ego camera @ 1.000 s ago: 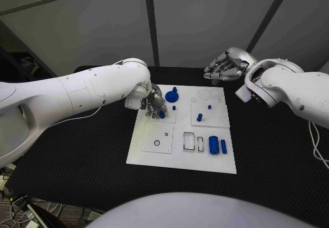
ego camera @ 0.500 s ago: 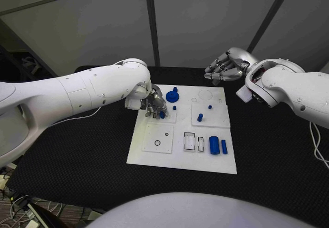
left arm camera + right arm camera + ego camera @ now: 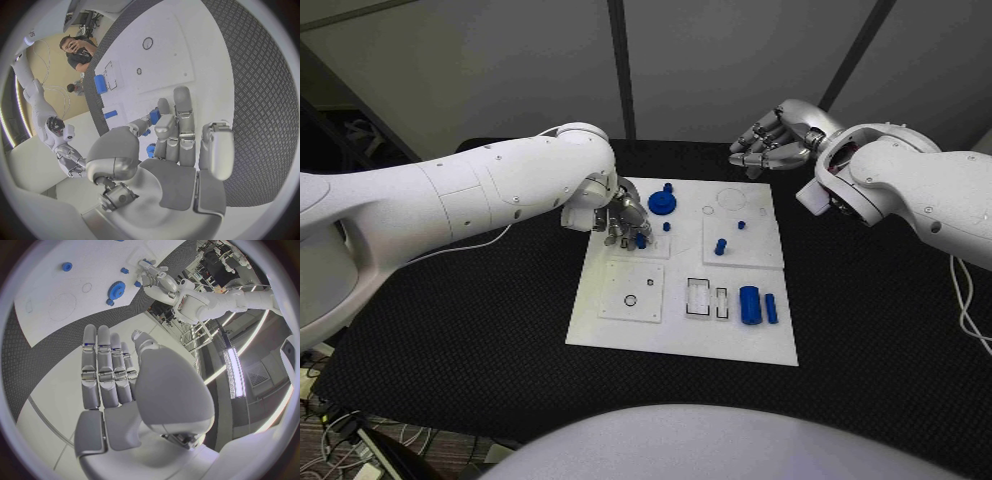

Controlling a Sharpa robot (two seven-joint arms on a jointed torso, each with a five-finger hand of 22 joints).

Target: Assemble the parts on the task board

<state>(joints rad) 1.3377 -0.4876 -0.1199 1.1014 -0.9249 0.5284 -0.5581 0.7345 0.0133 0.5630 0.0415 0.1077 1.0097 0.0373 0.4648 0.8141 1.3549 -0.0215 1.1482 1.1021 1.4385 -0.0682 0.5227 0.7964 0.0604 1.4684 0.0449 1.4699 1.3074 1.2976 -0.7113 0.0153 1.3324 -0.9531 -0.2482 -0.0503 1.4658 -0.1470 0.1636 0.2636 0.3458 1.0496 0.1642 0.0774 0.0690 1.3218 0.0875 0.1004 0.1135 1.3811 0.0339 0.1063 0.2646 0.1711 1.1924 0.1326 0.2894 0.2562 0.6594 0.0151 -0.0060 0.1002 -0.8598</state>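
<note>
The white task board (image 3: 687,330) lies in the middle of the black table. My left hand (image 3: 620,218) hovers over the board's far left corner and pinches a small blue peg (image 3: 642,241) between thumb and fingers; the peg (image 3: 154,116) also shows at the fingertips (image 3: 164,125) in the left wrist view. A blue gear (image 3: 662,204) stands just right of that hand. Small blue pegs (image 3: 720,246) stand in the far right plate. Two blue cylinders (image 3: 750,305) lie at the near right. My right hand (image 3: 769,142) hangs beyond the board's far right corner, fingers straight and holding nothing.
A square plate with a small ring hole (image 3: 632,300) and two rectangular slots (image 3: 700,298) sit on the board's near half. Black mat (image 3: 473,320) surrounds the board. The right wrist view shows the gear (image 3: 117,289) and a round recess (image 3: 62,306).
</note>
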